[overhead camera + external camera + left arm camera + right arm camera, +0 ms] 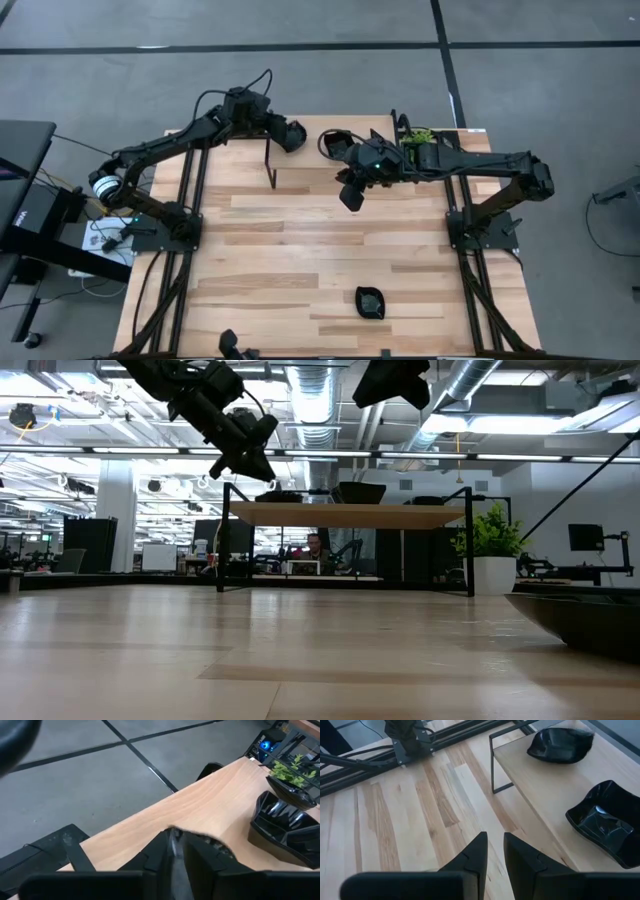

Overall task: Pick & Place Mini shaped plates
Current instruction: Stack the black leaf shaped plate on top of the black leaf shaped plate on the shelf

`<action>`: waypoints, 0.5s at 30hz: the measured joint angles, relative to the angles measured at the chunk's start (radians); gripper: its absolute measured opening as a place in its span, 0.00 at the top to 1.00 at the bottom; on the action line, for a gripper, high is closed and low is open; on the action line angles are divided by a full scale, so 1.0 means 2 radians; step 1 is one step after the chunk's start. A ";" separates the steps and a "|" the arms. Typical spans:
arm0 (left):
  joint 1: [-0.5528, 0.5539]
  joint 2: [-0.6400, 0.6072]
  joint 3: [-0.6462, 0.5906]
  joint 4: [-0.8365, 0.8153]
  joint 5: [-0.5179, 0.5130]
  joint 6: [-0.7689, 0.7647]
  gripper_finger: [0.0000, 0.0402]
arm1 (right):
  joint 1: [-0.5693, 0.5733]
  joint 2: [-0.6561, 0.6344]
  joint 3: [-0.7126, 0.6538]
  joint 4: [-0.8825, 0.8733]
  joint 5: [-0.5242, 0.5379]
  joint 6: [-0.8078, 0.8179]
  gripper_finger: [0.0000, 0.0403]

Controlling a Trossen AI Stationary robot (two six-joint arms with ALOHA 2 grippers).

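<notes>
A small raised wooden shelf (310,170) stands at the table's far side. Two glossy black dishes rest on it: a leaf-shaped one (559,745) near its left end and a deeper square one (607,822) further right. The square one also shows in the left wrist view (280,822). A third black dish (370,302) lies on the table near the front edge. My left gripper (176,845) is slightly open, with the leaf-shaped dish's rim between its fingers, at the shelf's left end (295,135). My right gripper (495,845) is slightly open and empty, above the table in front of the shelf (351,198).
A small green potted plant (418,137) stands at the shelf's right end. The shelf's black metal legs (492,765) stand on the table. The wide wooden tabletop (300,250) lies between the shelf and the front dish. A person sits far off in the room (315,545).
</notes>
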State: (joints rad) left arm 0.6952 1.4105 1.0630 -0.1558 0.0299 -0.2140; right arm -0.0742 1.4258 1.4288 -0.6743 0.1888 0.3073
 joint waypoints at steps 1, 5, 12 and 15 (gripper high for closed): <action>0.000 0.000 0.000 0.000 0.004 -0.001 0.84 | 0.000 0.000 0.000 0.000 0.000 0.000 0.85; 0.000 0.000 0.000 0.000 0.013 -0.002 0.82 | 0.000 0.000 0.000 0.000 0.000 0.000 0.85; -0.012 -0.023 0.000 -0.002 0.027 0.006 0.82 | 0.000 -0.002 0.000 -0.025 0.017 0.010 0.85; -0.037 -0.059 0.000 -0.004 0.043 0.018 0.82 | 0.004 -0.006 0.001 -0.061 0.033 0.023 0.85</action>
State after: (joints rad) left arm 0.6208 1.2935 1.0630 -0.1646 0.1166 -0.1784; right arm -0.0658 1.4128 1.4299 -0.7956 0.2547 0.3526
